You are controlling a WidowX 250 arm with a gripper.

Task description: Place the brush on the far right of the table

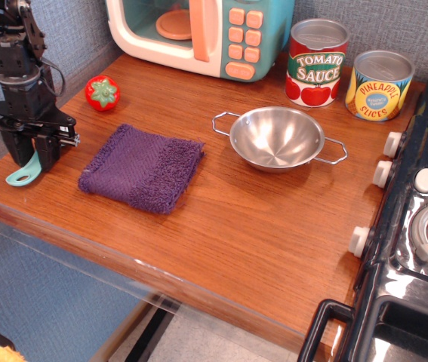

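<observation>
Brush (23,173) is lying at the far left of the bench (259,226), near the front edge, only its looped handle end showing under my pincer (35,157). The pincer is down over it, fingers narrowed around the shaft; can't tell if it's really pinched. I'd want a firm squeeze, then lift straight up before going sideways. Cloth (142,167) sits just beside it, bowl (278,137) mid-bench, so I'd go high. Open wood lies in front of the bowl; the stove (417,226) caps the right end.
</observation>
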